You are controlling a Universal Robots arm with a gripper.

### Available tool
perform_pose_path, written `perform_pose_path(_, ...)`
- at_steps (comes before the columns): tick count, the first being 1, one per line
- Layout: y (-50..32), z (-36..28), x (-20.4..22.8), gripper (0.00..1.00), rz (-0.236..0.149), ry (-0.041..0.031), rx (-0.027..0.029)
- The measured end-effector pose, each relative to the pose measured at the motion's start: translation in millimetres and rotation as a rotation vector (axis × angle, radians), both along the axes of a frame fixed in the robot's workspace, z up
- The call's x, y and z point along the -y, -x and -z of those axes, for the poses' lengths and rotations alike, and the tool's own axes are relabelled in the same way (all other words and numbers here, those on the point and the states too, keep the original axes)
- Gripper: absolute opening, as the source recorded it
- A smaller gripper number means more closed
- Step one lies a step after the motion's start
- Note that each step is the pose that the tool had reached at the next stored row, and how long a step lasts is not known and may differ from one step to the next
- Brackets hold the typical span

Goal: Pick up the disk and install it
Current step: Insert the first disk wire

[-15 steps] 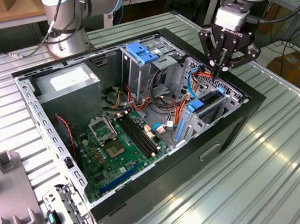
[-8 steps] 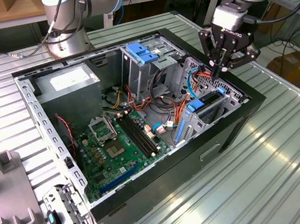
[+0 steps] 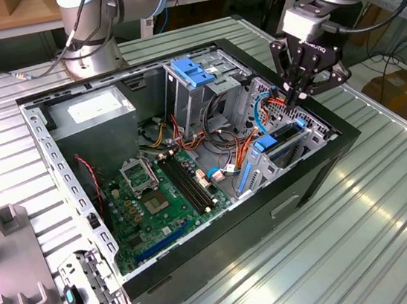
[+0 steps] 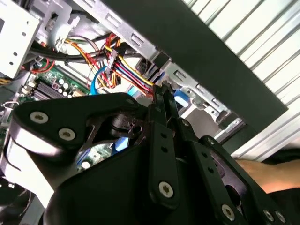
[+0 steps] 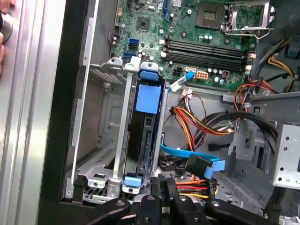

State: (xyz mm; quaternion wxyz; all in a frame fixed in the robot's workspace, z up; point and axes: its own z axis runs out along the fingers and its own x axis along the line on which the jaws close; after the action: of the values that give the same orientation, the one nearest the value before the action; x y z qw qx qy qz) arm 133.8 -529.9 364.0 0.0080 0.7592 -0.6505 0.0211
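The disk (image 5: 142,140) stands on edge in the metal drive bay (image 5: 93,159) at the case's front wall, with blue plastic rails on it (image 5: 148,97). The exterior view puts its blue rail (image 3: 267,142) at the case's corner on that view's right. My gripper (image 3: 292,100) hangs just above this bay, next to the red and yellow cable bundle (image 3: 278,102). Its black fingers (image 4: 161,101) are closed on a cable from that bundle. In the first wrist view the gripper (image 5: 164,183) sits at one end of the disk, close to a blue data cable (image 5: 187,154).
The open black computer case (image 3: 319,174) lies on a ribbed metal table (image 3: 365,236). Inside are a green motherboard (image 3: 157,195), a grey power-supply box (image 3: 97,113) and a cage with a blue latch (image 3: 193,71). A hand (image 5: 3,28) rests outside the case. A grey fixture (image 3: 15,259) stands at the exterior view's left.
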Motion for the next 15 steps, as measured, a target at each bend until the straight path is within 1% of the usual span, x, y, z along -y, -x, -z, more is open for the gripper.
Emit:
perform_pose_path(3, 0.5, 0.2, 0.1, 0.16, 0.0, 0.0007, 0.0)
perform_pose_path(6, 0.7, 1.4, 1.4, 0.16, 0.013, 0.0006, -0.0013)
perform_pose_path(10, 1.0, 3.5, 3.3, 0.16, 0.036, 0.0007, -0.0015)
perform_pose_path(12, 2.1, 4.0, 3.4, 0.16, 0.044, 0.0005, -0.0015)
perform_pose_path(14, 2.2, 4.6, 3.4, 0.16, 0.071, 0.0006, -0.0015)
perform_pose_path(15, 2.3, 5.2, 3.4, 0.16, 0.093, 0.0006, -0.0016)
